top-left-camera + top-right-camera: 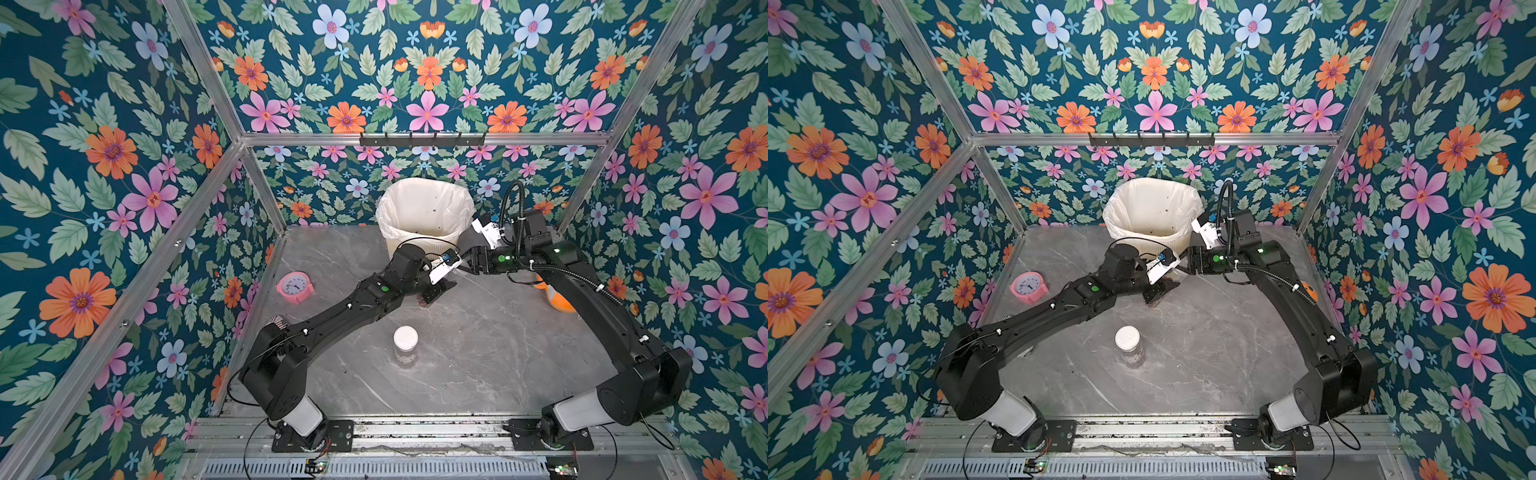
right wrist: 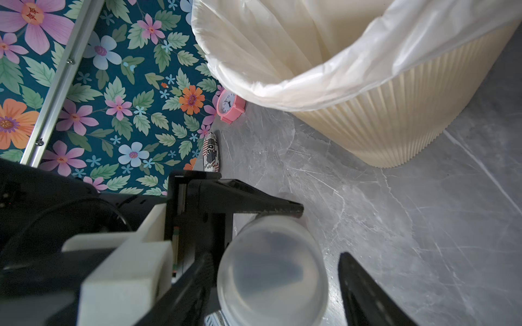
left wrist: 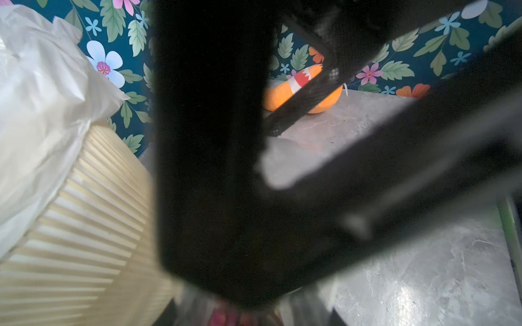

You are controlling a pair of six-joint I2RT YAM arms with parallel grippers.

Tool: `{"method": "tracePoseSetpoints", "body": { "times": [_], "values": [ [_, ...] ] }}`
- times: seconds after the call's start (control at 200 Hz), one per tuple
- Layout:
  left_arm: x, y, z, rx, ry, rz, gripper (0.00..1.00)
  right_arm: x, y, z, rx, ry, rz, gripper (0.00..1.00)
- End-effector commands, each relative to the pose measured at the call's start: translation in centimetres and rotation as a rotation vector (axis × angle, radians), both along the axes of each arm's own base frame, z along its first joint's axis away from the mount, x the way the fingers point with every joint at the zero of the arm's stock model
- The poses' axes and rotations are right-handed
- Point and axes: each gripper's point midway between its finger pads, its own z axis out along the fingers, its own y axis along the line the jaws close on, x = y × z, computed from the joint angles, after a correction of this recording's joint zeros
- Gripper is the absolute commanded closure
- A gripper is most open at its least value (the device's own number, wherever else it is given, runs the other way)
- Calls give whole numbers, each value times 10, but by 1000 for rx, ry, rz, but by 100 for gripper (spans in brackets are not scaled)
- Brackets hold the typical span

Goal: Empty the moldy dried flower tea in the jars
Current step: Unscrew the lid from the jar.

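Note:
One of the jars [image 1: 424,300], with reddish-brown dried flower tea inside, is held well above the table in front of the bin, my left gripper [image 1: 436,292] shut on its body. Its translucent lid [image 2: 271,276] lies between the fingers of my right gripper [image 2: 276,255]. That gripper is open: one finger [image 2: 195,282] is at the lid's edge and the other stands apart from it. In the left wrist view the right gripper blocks most of the picture, and the jar [image 3: 234,317] is a blur. The white-lidded jar [image 1: 406,344] stands upright nearer the front in both top views.
The cream ribbed bin [image 1: 388,243], lined with a white bag, stands at the back just behind both grippers. A pink clock [image 1: 294,286] sits at the left, a striped can [image 2: 211,152] lies by the left wall, and an orange toy [image 1: 561,305] is under the right arm.

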Motion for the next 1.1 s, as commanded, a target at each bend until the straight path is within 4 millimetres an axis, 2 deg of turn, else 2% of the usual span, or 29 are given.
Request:
{"method": "tracePoseSetpoints", "body": {
  "times": [0.0,0.15,0.32,0.54,0.725,0.91,1.02,1.095],
  "values": [
    [2,-2,9,-20,-24,2,54,-3,6,3,21,13,28,39],
    [-5,-3,12,-30,-10,-36,53,-13,8,2,25,25,78,43],
    [-27,-8,12,-23,40,-160,54,-34,12,10,45,-20,195,46],
    [-83,-10,24,-57,121,-456,53,-73,15,18,88,-111,395,45],
    [-107,-7,26,-59,208,-576,53,-108,13,30,148,-248,519,44],
    [-118,-7,32,-67,261,-648,53,-128,12,40,189,-376,605,43],
    [-114,-6,27,-47,229,-620,53,-119,10,41,139,-376,555,36],
    [-100,-8,24,-52,179,-546,53,-106,8,41,100,-352,491,25]
  ]
}}
